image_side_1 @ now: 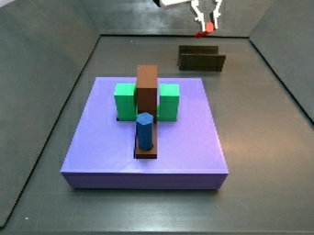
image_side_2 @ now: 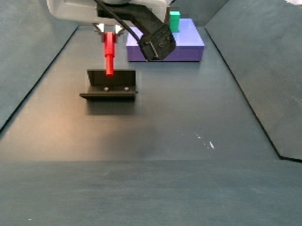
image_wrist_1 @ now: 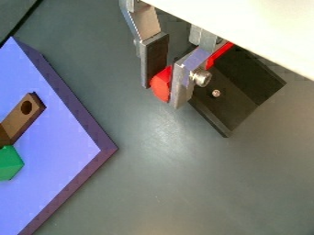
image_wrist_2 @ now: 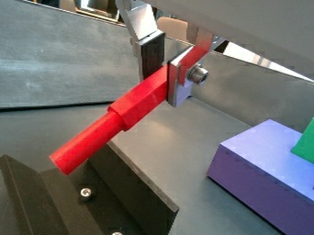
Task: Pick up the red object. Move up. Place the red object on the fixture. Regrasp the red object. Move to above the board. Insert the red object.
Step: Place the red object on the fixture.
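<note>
The end effector (image_side_2: 109, 33) grips the red peg (image_side_2: 109, 53) between its silver fingers (image_wrist_1: 182, 78), hanging above the fixture (image_side_2: 109, 86). A side view shows the peg tilted, its lower end just over the fixture's trough, though contact cannot be told. In another side view, the end effector (image_side_1: 204, 23) sits at the far edge, the board (image_side_1: 178, 138) with green blocks (image_side_1: 127, 99), brown bar (image_side_1: 147, 87) and blue peg (image_side_1: 145, 130) well apart from it. A wrist view reveals the peg's (image_wrist_2: 110, 124) stepped, two-part body.
</note>
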{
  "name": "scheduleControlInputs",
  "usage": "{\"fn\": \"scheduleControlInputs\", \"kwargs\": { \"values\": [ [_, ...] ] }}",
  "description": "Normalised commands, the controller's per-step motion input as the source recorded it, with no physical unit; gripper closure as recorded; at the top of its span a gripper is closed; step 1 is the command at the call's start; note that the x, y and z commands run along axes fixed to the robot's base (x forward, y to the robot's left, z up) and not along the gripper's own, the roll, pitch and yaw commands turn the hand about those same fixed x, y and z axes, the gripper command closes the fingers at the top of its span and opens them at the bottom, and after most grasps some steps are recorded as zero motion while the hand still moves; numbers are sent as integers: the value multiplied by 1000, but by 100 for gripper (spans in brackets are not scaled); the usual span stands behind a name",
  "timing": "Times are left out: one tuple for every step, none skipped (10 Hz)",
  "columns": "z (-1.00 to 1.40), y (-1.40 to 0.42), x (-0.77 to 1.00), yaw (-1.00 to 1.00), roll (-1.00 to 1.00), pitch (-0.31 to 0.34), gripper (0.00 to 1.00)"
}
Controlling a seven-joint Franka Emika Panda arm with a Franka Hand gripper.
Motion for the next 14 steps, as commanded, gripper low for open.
{"fn": "scheduleControlInputs", "kwargs": {
  "values": [
    [-489,0,40,0,-591,-340,100],
    [-294,0,0,0,-460,-140,100],
    [-31,0,0,0,0,0,100],
    [-677,29,-26,-54,-420,-223,100],
    [-689,9,-31,-77,-451,-229,100],
    [-751,26,-83,-114,-400,-214,100],
    [-109,-366,157,251,869,263,100],
    [0,-54,34,97,183,143,100],
    [0,0,9,97,177,129,100],
    [0,0,43,14,360,217,100],
    [-6,91,49,0,0,66,100],
    [0,220,117,54,-237,71,100],
    [0,291,157,83,-503,57,100],
    [0,266,103,63,-689,0,100]
  ]
}}
